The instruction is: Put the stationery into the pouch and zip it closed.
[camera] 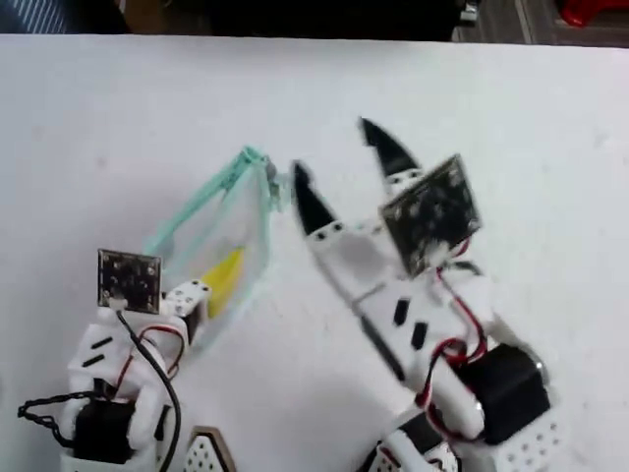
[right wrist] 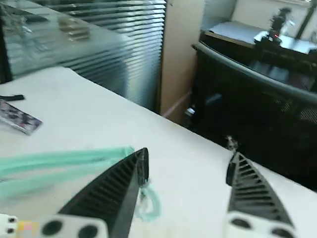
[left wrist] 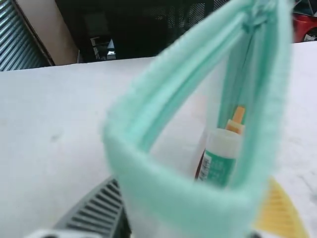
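Observation:
A clear pouch (camera: pixel 231 216) with mint-green zipper trim lies on the white table, and something yellow (camera: pixel 224 275) shows through it. My left gripper (camera: pixel 201 295) is shut on the pouch's near end. In the left wrist view the pouch (left wrist: pixel 163 114) gapes open, with a glue stick (left wrist: pixel 220 156) and an orange pen (left wrist: pixel 237 116) inside. My right gripper (camera: pixel 329 146) stands open just past the pouch's far end, its nearer black finger beside the zipper pull (camera: pixel 275 182). From the right wrist, the gripper (right wrist: pixel 188 153) is open above the table, with the mint zipper edge (right wrist: pixel 59 161) and pull cord (right wrist: pixel 148 203) beside one finger.
A small printed card (right wrist: pixel 17 119) lies on the table off to the side. The table's far edge (camera: pixel 314 37) borders a dark area. White tabletop stretches around both arms.

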`<state>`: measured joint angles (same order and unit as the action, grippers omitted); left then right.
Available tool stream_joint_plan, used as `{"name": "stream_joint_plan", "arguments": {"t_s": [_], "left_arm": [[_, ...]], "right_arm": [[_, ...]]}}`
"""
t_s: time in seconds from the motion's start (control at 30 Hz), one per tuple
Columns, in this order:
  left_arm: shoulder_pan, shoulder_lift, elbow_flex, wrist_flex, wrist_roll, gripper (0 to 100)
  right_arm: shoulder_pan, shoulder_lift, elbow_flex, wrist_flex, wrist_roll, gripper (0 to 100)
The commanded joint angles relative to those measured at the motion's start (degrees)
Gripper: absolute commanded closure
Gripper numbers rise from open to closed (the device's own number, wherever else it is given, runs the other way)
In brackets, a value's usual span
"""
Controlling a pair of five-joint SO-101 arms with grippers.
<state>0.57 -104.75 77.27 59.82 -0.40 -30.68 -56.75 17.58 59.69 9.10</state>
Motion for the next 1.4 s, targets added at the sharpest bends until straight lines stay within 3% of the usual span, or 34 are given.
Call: {"name": "stream_joint_plan", "arguments": {"t_s": [0.0,0.13,0.27,0.47,0.63,0.77,1.03,1.1,1.2,1.27,1.37], "left_arm": [[-0.8,0.0,-0.7,-1.8,0.4,68],[-0.6,0.0,-0.6,-1.5,0.5,68],[-3.4,0.0,-1.8,-1.4,0.7,68],[-0.6,0.0,-0.3,-1.7,0.4,68],[0.0,0.0,-0.1,-1.7,0.4,68],[0.0,0.0,-0.1,-1.7,0.4,68],[0.0,0.0,0.0,-1.7,0.4,68],[0.0,0.0,0.0,-1.7,0.4,68],[0.0,0.0,0.0,-1.7,0.4,68],[0.0,0.0,0.0,-1.7,0.4,68],[0.0,0.0,0.0,-1.7,0.4,68]], "right_arm": [[8.8,5.4,-2.1,4.6,0.7,77.2],[16.0,16.8,-2.1,10.6,-0.4,77.4],[20.9,28.4,-2.1,16.0,-11.3,77.2],[24.9,44.7,-2.5,16.2,-25.6,77.2],[24.6,55.5,-2.6,16.0,-27.1,77.4],[25.8,61.2,-2.6,10.0,-27.3,77.6],[25.5,68.9,-2.5,7.0,-34.9,77.8],[25.1,70.0,-2.5,6.9,-34.9,82.0],[24.9,71.2,-2.5,6.0,-34.9,99.7],[25.0,71.5,-2.3,5.3,-34.9,95.4],[25.9,71.3,-2.7,5.6,-34.8,98.6]]}}
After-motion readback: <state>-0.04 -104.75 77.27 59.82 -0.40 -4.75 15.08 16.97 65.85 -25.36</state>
